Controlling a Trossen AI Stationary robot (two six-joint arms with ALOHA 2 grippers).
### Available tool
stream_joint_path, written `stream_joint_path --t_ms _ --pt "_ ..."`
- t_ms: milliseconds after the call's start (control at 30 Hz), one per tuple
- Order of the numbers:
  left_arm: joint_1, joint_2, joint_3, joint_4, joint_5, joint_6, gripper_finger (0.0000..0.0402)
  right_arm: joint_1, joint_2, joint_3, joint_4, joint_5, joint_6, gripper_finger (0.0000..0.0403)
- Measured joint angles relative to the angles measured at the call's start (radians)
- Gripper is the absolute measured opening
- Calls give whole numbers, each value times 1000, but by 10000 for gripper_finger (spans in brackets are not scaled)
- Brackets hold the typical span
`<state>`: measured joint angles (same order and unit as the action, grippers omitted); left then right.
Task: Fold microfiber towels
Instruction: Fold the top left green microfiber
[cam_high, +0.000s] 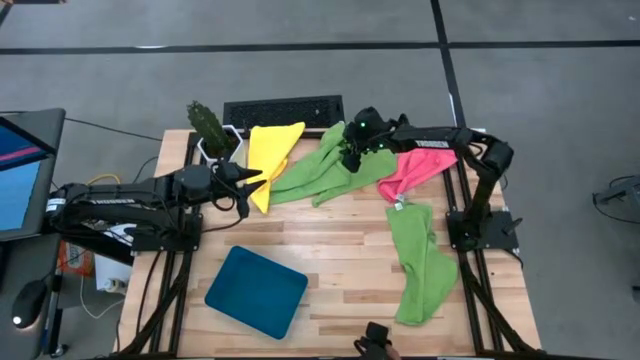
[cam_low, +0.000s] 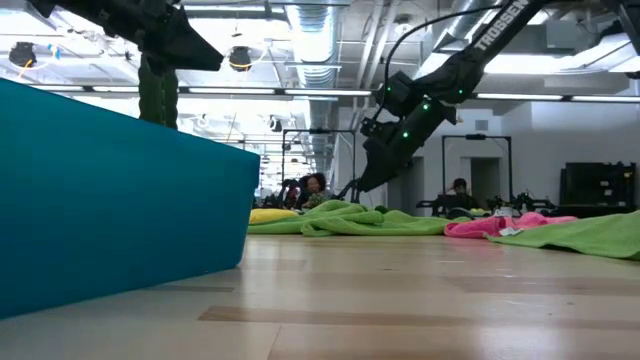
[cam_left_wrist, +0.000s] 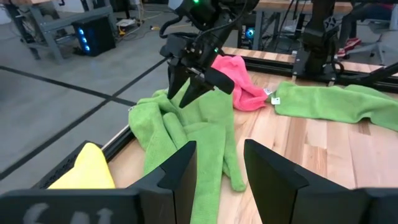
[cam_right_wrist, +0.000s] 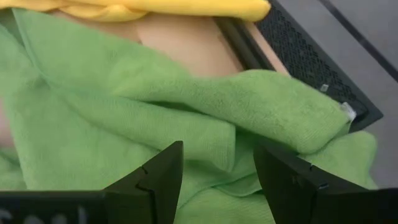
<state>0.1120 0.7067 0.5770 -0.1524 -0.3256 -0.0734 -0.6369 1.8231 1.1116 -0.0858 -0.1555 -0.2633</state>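
Observation:
A crumpled lime green towel (cam_high: 315, 172) lies at the table's far middle, between a yellow towel (cam_high: 270, 150) on its left and a pink towel (cam_high: 415, 170) on its right. A second green towel (cam_high: 420, 260) lies stretched along the right side. My right gripper (cam_high: 350, 160) is open, its fingers pointing down just above the crumpled green towel (cam_right_wrist: 186, 106); in the low view (cam_low: 358, 185) it stands clear of the cloth. My left gripper (cam_high: 256, 182) is open and empty, raised above the yellow towel's left edge and pointing toward the right gripper (cam_left_wrist: 180, 99).
A dark teal tray (cam_high: 257, 290) lies at the near left of the table. A potted cactus (cam_high: 208, 125) and a black keyboard (cam_high: 283, 112) sit along the far edge. Bare wood shows in the table's middle, between the tray and the towels.

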Motion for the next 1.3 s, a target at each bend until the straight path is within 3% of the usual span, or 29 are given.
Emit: stream_joint_path --t_ms 300,433,900,1300 --pt "3 0 -9 14 -12 12 128 2 -1 0 -19 3 0 221" --pt "58 42 -27 8 -18 28 128 7 -12 0 -29 1 1 221" --pt "249 461 -28 85 182 197 128 18 -130 -1 -113 0 9 221" --pt "273 698 -28 156 196 315 128 18 -153 -1 -146 0 9 221"
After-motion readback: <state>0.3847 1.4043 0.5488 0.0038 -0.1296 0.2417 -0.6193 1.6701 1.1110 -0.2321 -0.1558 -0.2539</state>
